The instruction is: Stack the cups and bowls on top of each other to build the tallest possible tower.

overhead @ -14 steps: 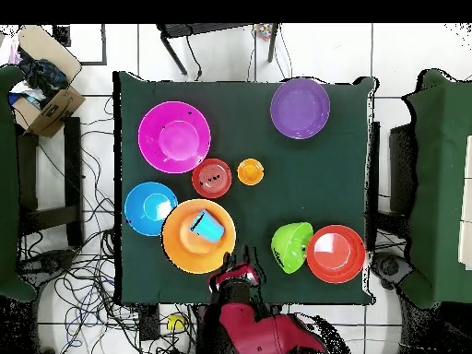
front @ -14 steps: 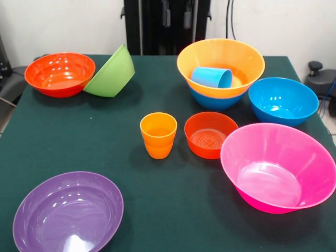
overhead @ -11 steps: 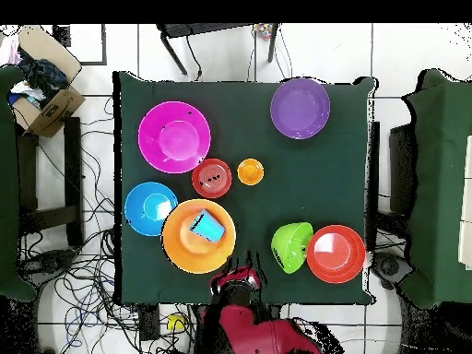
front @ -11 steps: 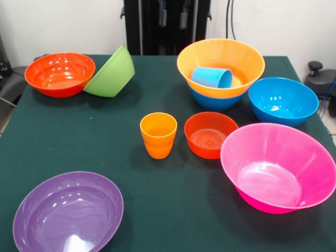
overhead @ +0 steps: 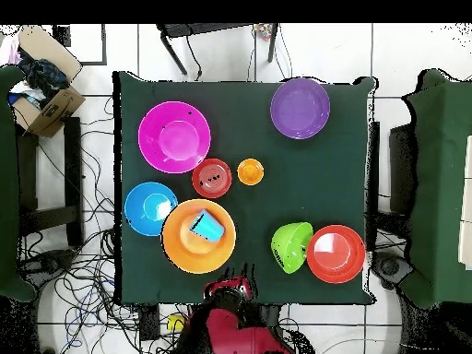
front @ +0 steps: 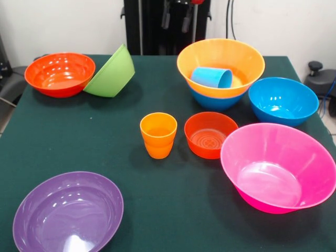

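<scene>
Tower (front: pixel 220 71) building had barely begun — only an orange bowl (front: pixel 221 62) nested in a blue bowl near the desk's far edge, a light blue cup (front: pixel 212 77) lying tipped inside. Seven glossy round plastic pieces remained apart. The gripper (front: pixel 176 11) was open.

**Gripper at the table edge, bowls spread beyond it**

The gripper (overhead: pixel 241 277) hangs over the table's (overhead: pixel 277 157) edge. Closest to it, to one side, sits the orange bowl (overhead: pixel 184 247) holding the light blue cup (overhead: pixel 206 225); on the other side, the lime green bowl (overhead: pixel 289 247) leans on the red-orange bowl (overhead: pixel 336 253).
</scene>
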You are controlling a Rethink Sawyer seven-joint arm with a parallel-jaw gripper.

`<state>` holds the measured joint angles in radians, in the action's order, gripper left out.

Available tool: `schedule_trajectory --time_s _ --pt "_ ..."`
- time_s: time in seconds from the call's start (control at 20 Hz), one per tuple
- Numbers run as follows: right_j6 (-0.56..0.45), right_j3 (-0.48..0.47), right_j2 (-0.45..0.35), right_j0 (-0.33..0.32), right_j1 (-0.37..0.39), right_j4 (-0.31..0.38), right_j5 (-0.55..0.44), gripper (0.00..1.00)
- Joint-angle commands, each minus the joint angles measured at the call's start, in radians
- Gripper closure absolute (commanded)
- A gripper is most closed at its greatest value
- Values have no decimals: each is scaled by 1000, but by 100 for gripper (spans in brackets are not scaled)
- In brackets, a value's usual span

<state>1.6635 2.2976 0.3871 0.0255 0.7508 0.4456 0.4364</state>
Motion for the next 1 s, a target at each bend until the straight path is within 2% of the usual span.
schedule_trajectory --time_s 0.05,0.1,0.2,0.4,0.5,0.6,0.8,1.0 --pt "251 73 -199 -40 146 -47 -140 0" --pt "259 75 -227 -52 161 -51 -159 0" --pt "265 38 -249 -50 141 -86 -178 0" --pt "252 -75 -260 -12 85 -166 -261 0" --pt "232 -129 -252 6 60 -189 -304 0" --pt "227 -171 -280 -15 30 -189 -312 0" --pt "212 -253 -243 26 -45 -231 -349 0" --pt "223 -289 -206 73 -40 -280 -418 0"
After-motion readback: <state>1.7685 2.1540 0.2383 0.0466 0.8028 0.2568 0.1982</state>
